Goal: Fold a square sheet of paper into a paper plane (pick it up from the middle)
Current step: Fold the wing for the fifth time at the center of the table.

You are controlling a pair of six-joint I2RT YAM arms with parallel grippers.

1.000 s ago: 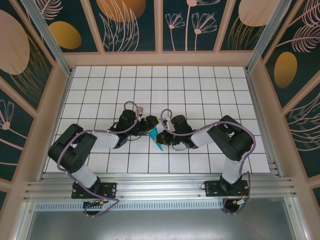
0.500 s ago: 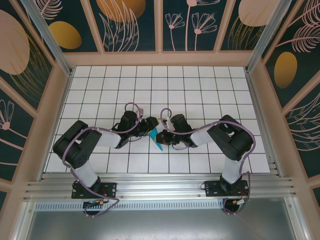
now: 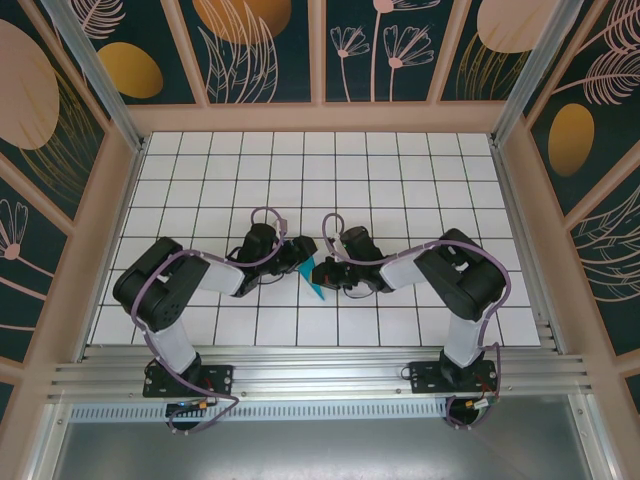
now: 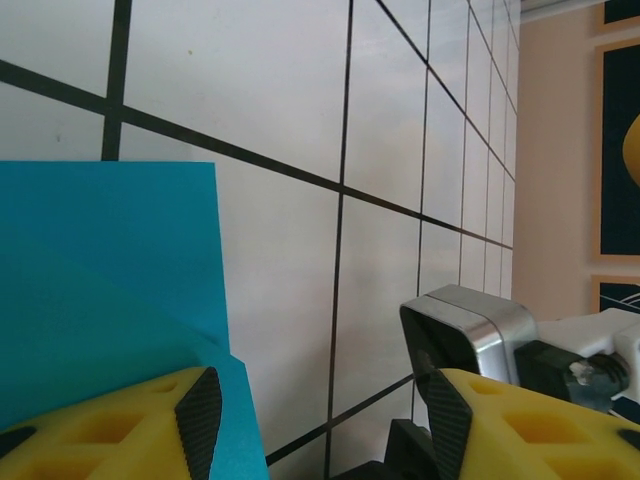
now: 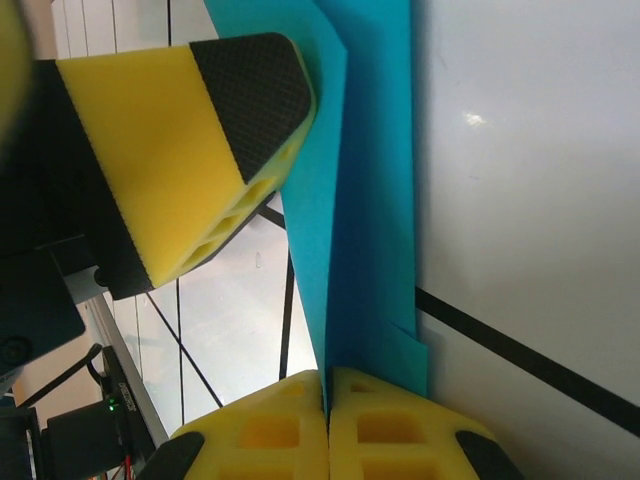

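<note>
nearest, at the counter's point(image 3: 400, 170) near edge, the left arm point(image 3: 165, 295) and right arm point(image 3: 455, 280) rise from their bases and bend inward, meeting just short of the counter's middle. from above, the dark wrists cover most of what lies between them. of the teal paper point(image 3: 314, 284) a small pointed sliver pokes out toward the near edge, and how the fingers stand cannot be made out from up there. the right wrist camera settles its side: the right fingers point(image 5: 390, 430) are pressed together on the paper's edge, folded layers standing up from between them, the finger bases cut off by the frame. one of the left fingers point(image 5: 180, 150) leans in with its black pad at the paper's face, touching or nearly so; too close to tell. seen from the left wrist, the left fingers stand apart with bare counter between them. the paper lies beside one pad, partly hidden behind it and cut off at the frame's side. a silver part of the right wrist point(image 4: 465, 330) sits just beyond the other finger. farther off, gridded tiles run to the far edge.
</note>
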